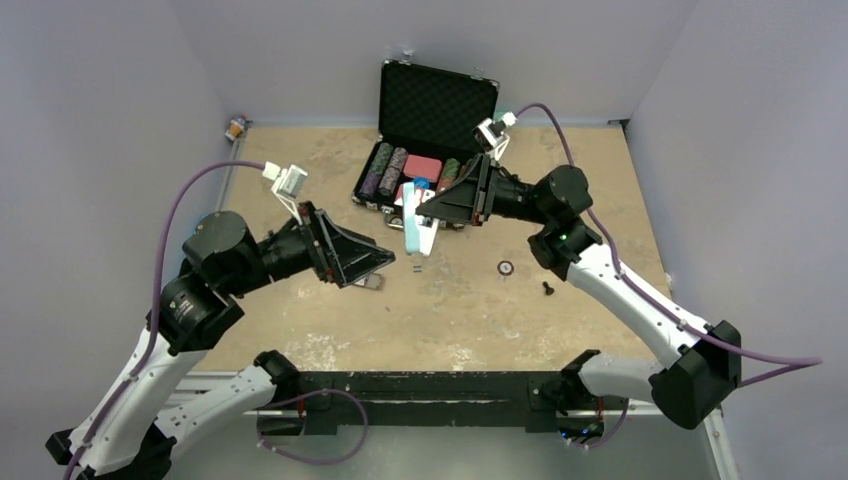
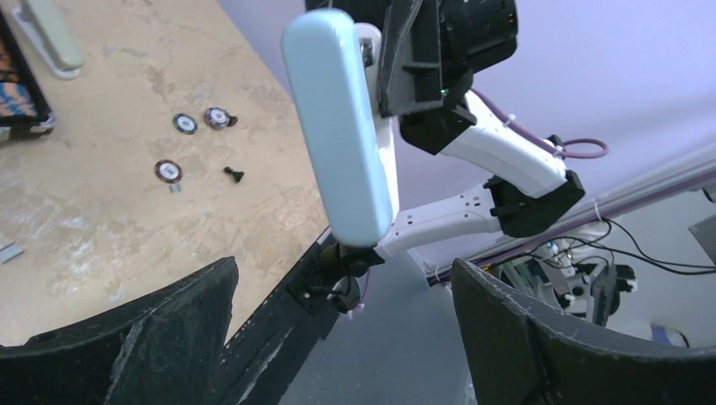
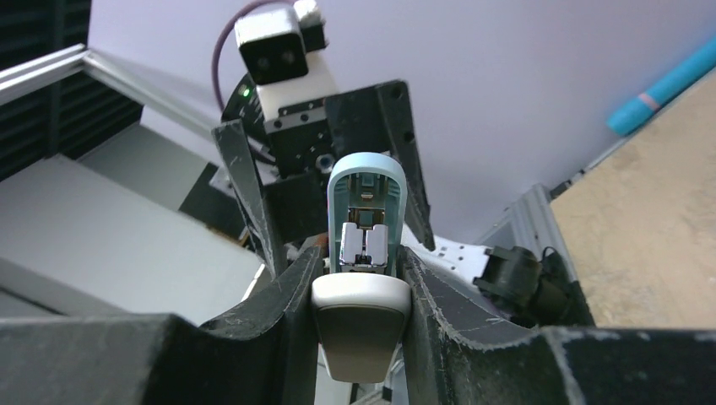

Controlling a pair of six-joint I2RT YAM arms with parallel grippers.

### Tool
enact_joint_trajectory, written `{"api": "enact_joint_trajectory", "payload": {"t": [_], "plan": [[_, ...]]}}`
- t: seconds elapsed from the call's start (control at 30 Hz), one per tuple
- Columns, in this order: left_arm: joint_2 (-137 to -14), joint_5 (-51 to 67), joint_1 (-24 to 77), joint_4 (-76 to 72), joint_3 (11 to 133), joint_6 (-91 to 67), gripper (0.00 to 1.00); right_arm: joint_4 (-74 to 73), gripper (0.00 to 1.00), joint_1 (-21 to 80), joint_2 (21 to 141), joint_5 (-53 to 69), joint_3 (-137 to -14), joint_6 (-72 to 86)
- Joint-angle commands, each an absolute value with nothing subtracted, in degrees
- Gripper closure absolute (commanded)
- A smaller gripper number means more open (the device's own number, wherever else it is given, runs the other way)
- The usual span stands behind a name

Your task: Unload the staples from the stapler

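Observation:
The stapler is pale blue and white and hangs nearly upright above the table's middle. My right gripper is shut on it. In the right wrist view its white base sits wedged between my fingers, and the blue top is swung open, baring the silver magazine. My left gripper stands open and empty just left of the stapler, which shows beyond its fingertips. A short thin grey strip, the staples, lies on the table under the stapler and at the left edge.
An open black case with poker chips stands at the back. Loose chips and a small black screw lie right of the middle. A pale grey-green object rests by the case. The black frame runs along the near edge.

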State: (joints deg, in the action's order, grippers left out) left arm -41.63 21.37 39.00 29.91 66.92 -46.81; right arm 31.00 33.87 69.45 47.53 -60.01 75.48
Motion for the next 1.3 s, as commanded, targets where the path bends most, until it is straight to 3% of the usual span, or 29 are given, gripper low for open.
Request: {"api": "enact_joint_trajectory", "payload": {"t": [0.0,0.27,0.4,0.6,0.67,0.8,0.83,0.87,1.0,1.1,1.13,1.2,1.23,1.27], "plan": [[-44.8,28.96,38.58,23.61,71.51,-44.48,0.0,40.03,1.0,37.54,69.33,46.48,-62.99,79.24],[-47.85,31.35,38.59,22.84,72.93,-44.69,0.0,43.82,1.0,41.41,72.73,43.48,-66.1,80.64],[-48.55,31.59,38.6,21.88,72.34,-45.35,0.07,44.47,1.0,42.58,74.93,43.52,-68.55,80.64],[-50.42,32.29,38.72,21.7,73.24,-45.9,0.4,45.4,1.0,43.05,76.62,43.98,-69.87,80.54],[-50.3,31.46,38.67,22.1,73.84,-45.57,0.4,45.73,1.0,43.04,76.64,44.22,-69.58,80.55],[-50.85,30.29,38.64,24.26,75.96,-44.44,0.3,46.07,1.0,43.02,75.85,44.39,-68.3,80.54],[-51.05,30.27,38.71,24.31,76.24,-44.39,0.34,46.3,1.0,43.0,75.5,44.34,-68.0,80.62],[-51.17,30.32,38.69,24.1,76.29,-44.46,0.44,46.55,1.0,43.05,75.32,44.26,-67.68,80.68],[-52.28,30.56,38.63,24.37,76.65,-44.81,0.97,47.53,1.0,43.07,74.52,43.95,-66.77,80.8],[-53.29,30.58,38.65,25.25,76.99,-44.82,1.0,48.87,1.0,43.04,74.44,44.9,-66.49,81.74],[-53.41,30.43,38.67,25.3,77.03,-44.82,1.0,49.33,0.94,42.99,74.44,45.41,-66.55,82.04],[-53.59,30.09,38.68,25.87,77.27,-44.51,1.0,47.07,0.52,42.7,74.09,46.08,-67.31,81.06],[-53.8,29.6,38.68,26.39,77.52,-44.15,1.0,43.46,0.2,42.12,73.65,46.31,-68.34,79.08],[-54.05,29.27,38.65,27.08,77.86,-43.61,1.0,37.64,0.06,41.45,72.63,45.54,-70.4,74.41]]}}
